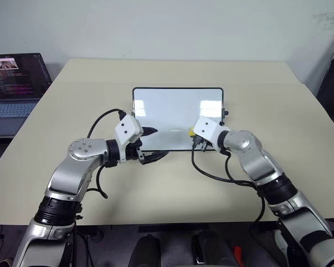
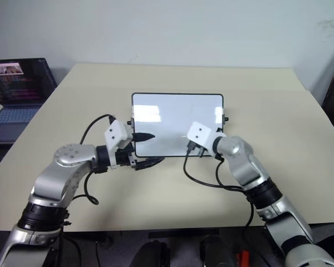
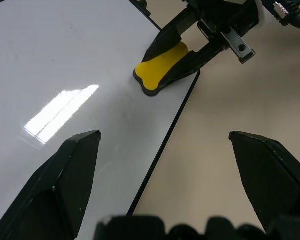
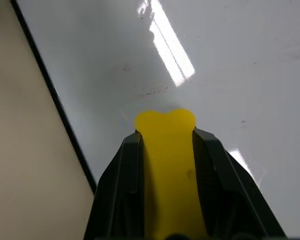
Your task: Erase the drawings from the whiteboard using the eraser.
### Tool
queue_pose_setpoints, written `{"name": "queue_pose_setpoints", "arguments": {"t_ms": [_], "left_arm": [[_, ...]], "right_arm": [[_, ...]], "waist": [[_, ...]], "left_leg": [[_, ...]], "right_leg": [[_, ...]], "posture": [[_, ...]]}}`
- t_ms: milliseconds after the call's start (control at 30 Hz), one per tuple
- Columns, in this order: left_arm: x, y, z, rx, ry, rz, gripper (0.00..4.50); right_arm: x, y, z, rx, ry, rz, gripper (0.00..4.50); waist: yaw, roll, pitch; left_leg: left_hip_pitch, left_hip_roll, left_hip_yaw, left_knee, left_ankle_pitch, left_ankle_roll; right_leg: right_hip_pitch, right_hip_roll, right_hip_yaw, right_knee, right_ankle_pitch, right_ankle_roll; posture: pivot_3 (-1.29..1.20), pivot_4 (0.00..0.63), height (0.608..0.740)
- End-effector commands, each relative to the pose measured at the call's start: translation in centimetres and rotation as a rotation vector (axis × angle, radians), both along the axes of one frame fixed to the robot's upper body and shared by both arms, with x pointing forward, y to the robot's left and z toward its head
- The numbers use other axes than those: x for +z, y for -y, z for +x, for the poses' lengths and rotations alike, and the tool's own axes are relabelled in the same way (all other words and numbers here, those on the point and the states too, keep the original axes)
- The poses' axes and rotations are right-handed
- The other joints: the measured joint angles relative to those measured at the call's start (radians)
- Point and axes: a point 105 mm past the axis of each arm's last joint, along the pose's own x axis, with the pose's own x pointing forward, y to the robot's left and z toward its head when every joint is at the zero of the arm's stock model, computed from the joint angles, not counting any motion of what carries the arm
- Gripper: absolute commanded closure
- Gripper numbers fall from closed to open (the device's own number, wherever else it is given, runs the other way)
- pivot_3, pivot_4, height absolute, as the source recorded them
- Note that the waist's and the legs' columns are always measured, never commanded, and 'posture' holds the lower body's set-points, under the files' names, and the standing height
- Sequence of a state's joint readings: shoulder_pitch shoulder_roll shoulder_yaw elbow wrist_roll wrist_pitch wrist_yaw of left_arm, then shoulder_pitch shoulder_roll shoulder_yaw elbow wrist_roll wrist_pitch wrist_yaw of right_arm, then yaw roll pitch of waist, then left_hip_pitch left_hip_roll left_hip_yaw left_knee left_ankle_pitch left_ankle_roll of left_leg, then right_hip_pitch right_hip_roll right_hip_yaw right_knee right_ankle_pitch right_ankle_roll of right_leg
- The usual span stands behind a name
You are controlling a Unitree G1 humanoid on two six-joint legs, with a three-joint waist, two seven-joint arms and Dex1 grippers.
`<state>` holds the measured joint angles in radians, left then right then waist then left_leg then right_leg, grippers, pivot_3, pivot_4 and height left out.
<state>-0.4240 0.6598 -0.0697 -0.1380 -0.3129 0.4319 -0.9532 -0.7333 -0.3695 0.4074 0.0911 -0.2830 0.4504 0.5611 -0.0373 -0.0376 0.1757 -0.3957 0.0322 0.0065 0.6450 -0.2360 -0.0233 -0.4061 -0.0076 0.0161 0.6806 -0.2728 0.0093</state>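
Low over the whiteboard, the right hand clamps the eraser, seemingly touching; the left hand gapes.

even bright light, window glare on whiteboard, sharp focus
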Motion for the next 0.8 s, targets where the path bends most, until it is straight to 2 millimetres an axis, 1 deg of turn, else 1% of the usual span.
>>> {"name": "queue_pose_setpoints", "arguments": {"t_ms": [33,100,167,233,333,400,467,500,633,733,800], "left_arm": [[1.1,-0.4,-0.1,0.004,0.039,-0.010,0.00],[1.0,-0.2,-0.3,-0.004,0.033,-0.009,0.00],[0.9,-0.2,-0.3,-0.006,0.031,-0.010,0.00],[1.0,-0.2,-0.3,-0.005,0.032,-0.011,0.00],[1.0,-0.3,-0.3,-0.004,0.033,-0.012,0.00],[1.1,-0.3,-0.2,-0.004,0.034,-0.012,0.00],[1.2,-0.3,-0.2,-0.004,0.035,-0.013,0.00],[1.2,-0.3,-0.1,-0.005,0.035,-0.013,0.00],[1.2,-0.2,0.0,-0.005,0.037,-0.016,0.00],[1.2,0.1,-0.1,-0.016,0.032,-0.026,0.00],[1.2,0.2,-0.2,-0.019,0.029,-0.027,0.00]], "right_arm": [[4.4,0.9,2.1,-0.090,0.224,0.036,3.50],[4.9,0.6,2.3,-0.085,0.243,0.056,3.50],[4.6,0.4,2.3,-0.073,0.228,0.058,3.50],[2.8,0.1,1.7,-0.031,0.142,0.019,3.50],[-0.7,0.2,0.1,0.035,-0.029,-0.061,3.50],[-2.0,0.4,-0.8,0.061,-0.095,-0.097,3.50],[-2.4,0.5,-1.2,0.072,-0.116,-0.115,3.50],[-2.4,0.5,-1.2,0.075,-0.119,-0.120,3.50],[-1.9,0.7,-1.0,0.063,-0.088,-0.129,3.50],[0.7,1.5,0.7,-0.010,0.066,-0.124,3.50],[1.4,1.6,0.7,-0.019,0.078,-0.088,3.50]], "waist": [[0.003,0.000,0.000],[0.005,0.000,0.000],[0.006,0.000,0.000],[0.006,0.000,0.000],[0.006,0.000,0.000],[0.006,0.000,0.000],[0.006,0.000,0.000],[0.006,0.000,0.000],[0.006,0.000,0.000],[0.006,0.000,0.000],[0.006,0.000,0.000]], "left_leg": [[0.000,0.000,0.000,0.000,0.000,0.000],[-0.003,0.000,0.000,0.000,0.000,0.000],[-0.004,-0.001,0.000,-0.001,0.000,0.000],[-0.005,-0.001,0.000,-0.001,-0.001,-0.002],[-0.005,-0.001,0.000,-0.001,-0.003,-0.003],[-0.004,-0.001,0.000,-0.001,-0.003,-0.003],[-0.003,-0.001,0.000,-0.001,-0.003,-0.003],[-0.003,-0.001,-0.001,-0.001,-0.003,-0.003],[-0.001,-0.001,-0.001,0.000,-0.002,-0.002],[-0.001,-0.001,-0.001,0.000,-0.002,-0.002],[-0.001,-0.001,-0.001,0.000,-0.001,-0.002]], "right_leg": [[0.000,0.000,0.000,0.000,0.000,0.000],[-0.002,0.000,-0.001,-0.001,-0.001,-0.001],[-0.002,0.000,-0.001,-0.001,0.000,-0.004],[-0.003,-0.001,0.000,-0.001,0.000,-0.005],[-0.003,-0.002,-0.001,-0.002,-0.001,-0.004],[-0.002,-0.002,-0.001,-0.002,-0.001,-0.004],[-0.001,-0.002,-0.001,-0.001,-0.002,-0.002],[-0.001,-0.002,-0.001,-0.001,-0.003,0.000],[0.000,-0.001,-0.001,0.000,-0.003,0.000],[0.000,-0.001,-0.001,0.000,-0.002,0.000],[0.000,-0.001,-0.001,0.000,-0.002,0.000]], "posture": [[0.00,0.150,0.740],[0.00,0.150,0.740],[0.00,0.150,0.740],[0.00,0.150,0.740],[0.00,0.150,0.740],[0.00,0.150,0.740],[0.00,0.150,0.740],[0.00,0.150,0.740],[0.00,0.150,0.740],[0.00,0.150,0.740],[0.00,0.150,0.740]]}}
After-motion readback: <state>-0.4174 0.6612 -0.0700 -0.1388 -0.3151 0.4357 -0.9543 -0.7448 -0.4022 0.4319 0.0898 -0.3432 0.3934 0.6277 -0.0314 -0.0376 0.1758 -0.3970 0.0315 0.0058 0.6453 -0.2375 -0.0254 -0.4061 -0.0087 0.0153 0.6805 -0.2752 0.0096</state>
